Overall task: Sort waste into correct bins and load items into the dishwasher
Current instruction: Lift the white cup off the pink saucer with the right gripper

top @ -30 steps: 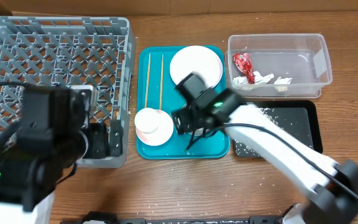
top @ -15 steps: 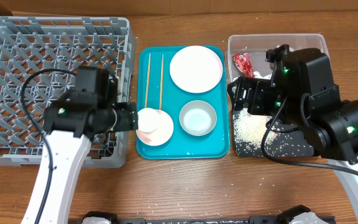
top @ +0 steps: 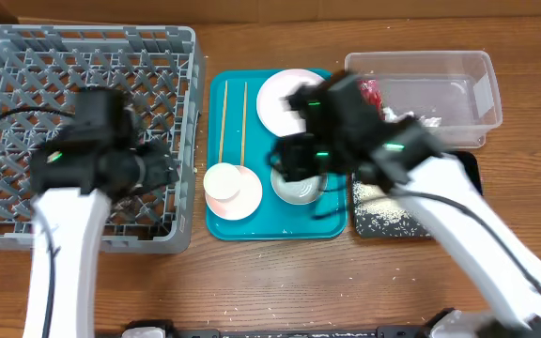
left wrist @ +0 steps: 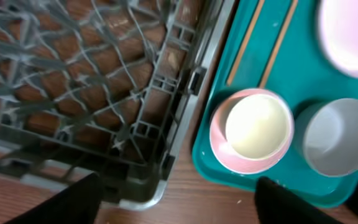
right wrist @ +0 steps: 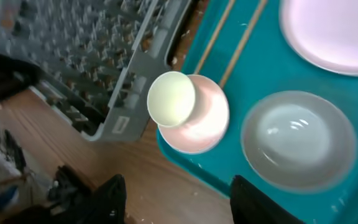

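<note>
On the teal tray (top: 214, 141) lie two chopsticks (top: 224, 122), the pale pink plate (top: 272, 101), a pink bowl (top: 242, 197) with the white cup (top: 222, 180) in it, and the grey-green bowl (top: 299, 192). My right gripper (top: 294, 174) hovers open and empty over the grey-green bowl (right wrist: 298, 140), next to the cup (right wrist: 171, 98). My left gripper (top: 162, 174) is open and empty above the right edge of the grey dish rack (top: 26, 66), left of the pink bowl (left wrist: 219, 134). The clear tub (top: 440, 80) holds the red wrapper (top: 372, 91). Rice (top: 374, 199) lies on the black tray (top: 393, 223).
My right arm crosses over the black tray and hides part of the plate and the tub's left end. Stray rice grains dot the wooden table in front of the teal tray. The rack's corner (left wrist: 166, 180) is close to the tray's left edge.
My right arm swung left from over the bins to above the grey-green bowl on the teal tray. My left arm drew back left from the pink bowl to over the rack.
</note>
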